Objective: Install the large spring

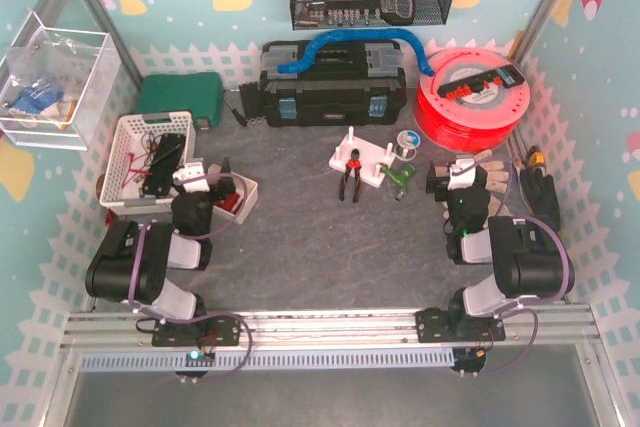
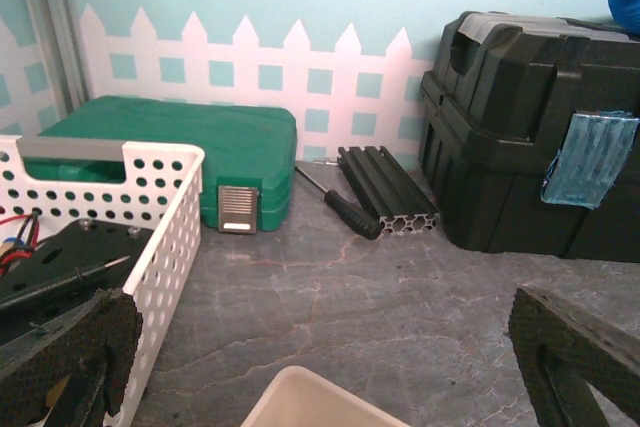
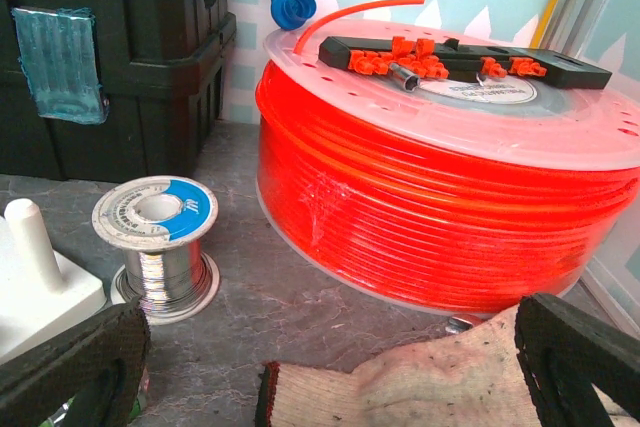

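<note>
I cannot pick out a large spring in any view. A white peg fixture point(image 1: 360, 154) stands mid-table with red-handled pliers point(image 1: 352, 181) against its front; one of its pegs point(image 3: 30, 237) shows in the right wrist view. My left gripper point(image 1: 205, 179) is open and empty, low above a small cream tray point(image 2: 320, 402) holding red parts point(image 1: 232, 199). In its wrist view the fingers point(image 2: 70, 357) stand wide apart. My right gripper point(image 1: 462, 175) is open and empty, with its fingers point(image 3: 580, 357) wide apart over a knitted glove point(image 3: 440, 387).
A white perforated basket point(image 1: 128, 152) with wired parts sits at the left, and a green case point(image 1: 180, 97) lies behind it. A black toolbox point(image 1: 333, 87) stands at the back. An orange filament reel point(image 1: 470, 97) is at the back right, with a solder spool point(image 3: 157, 247) beside it. Black gloves point(image 1: 540, 192) lie at the far right.
</note>
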Available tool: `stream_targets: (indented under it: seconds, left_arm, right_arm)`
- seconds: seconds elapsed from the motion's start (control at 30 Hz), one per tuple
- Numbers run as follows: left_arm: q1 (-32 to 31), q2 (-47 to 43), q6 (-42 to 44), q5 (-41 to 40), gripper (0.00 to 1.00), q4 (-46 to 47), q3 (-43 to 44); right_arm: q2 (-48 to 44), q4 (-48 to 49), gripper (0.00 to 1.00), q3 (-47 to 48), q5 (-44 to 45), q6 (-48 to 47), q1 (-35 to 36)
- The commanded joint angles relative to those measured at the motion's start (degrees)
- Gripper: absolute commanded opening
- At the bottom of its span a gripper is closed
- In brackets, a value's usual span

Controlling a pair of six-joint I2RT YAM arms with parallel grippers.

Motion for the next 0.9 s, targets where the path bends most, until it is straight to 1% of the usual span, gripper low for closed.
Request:
stream_targets:
  seconds: [0.0, 0.03, 0.1, 0.23, 0.37, 0.5, 0.6, 0.67, 0.7, 0.73, 0.77, 0.87]
  left_arm:
    - [0.29, -0.14, -0.61, 0.58, 0.99, -0.03, 0.76]
    - [0.2, -0.48, -0.52, 0.56, 0.99, -0.82, 1.09]
    - [-0.33, -3.11, 0.12, 0.54, 0.99, -5.64, 2.51]
    - [-1.45, -9.64, 0.02, 0.41, 0.99, -22.53, 8.81]
    - [-2.57, -14.21, -3.47, 0.05, 0.99, -34.25, 13.67]
    - [-3.22, -19.28, -8.18, 3.47, 0.99, -43.87, 18.31]
    - [-3.36, -22.33, -15.12, 3.3, 0.99, -50.91, 22.07]
    - [-3.31, -24.03, -18.82, 3.82, 0.99, -56.42, 24.27]
    - [-3.32, -24.92, -20.37, 4.41, 0.99, -57.49, 24.76]
    - [-3.38, -25.84, -22.86, 6.42, 0.99, -59.72, 24.96]
    - [-3.41, -26.81, -23.78, 9.22, 0.99, -59.97, 24.47]
    - [-3.36, -29.16, -28.74, 15.24, 0.99, -56.05, 20.57]
  right_arm:
    - [-0.04, 0.85, 0.99, 0.14, 0.75, -0.18, 0.28]
    - [-0.89, -0.52, 0.99, 0.49, 1.03, 0.1, 0.29]
    - [-4.45, -5.39, 0.99, 1.85, 1.16, 0.13, 0.29]
    - [-11.09, -16.58, 0.99, 5.3, -1.28, -0.35, 0.29]
    - [-18.42, -26.09, 0.99, 8.0, -4.5, 2.25, 0.29]
    - [-23.09, -39.69, 0.99, 14.45, -3.82, 11.48, 0.29]
    - [-23.83, -53.54, 0.99, 22.59, -3.01, 19.0, 0.29]
    - [-23.23, -63.6, 0.99, 27.38, -1.28, 25.79, 0.29]
    - [-22.69, -66.81, 0.99, 29.01, -1.18, 26.49, 0.22]
    - [-22.17, -68.69, 0.99, 30.18, -2.18, 25.43, 0.13]
    - [-21.53, -70.03, 0.99, 31.15, -3.79, 24.24, 0.12]
    - [-19.54, -74.22, 0.99, 33.4, -8.27, 24.2, -0.22]
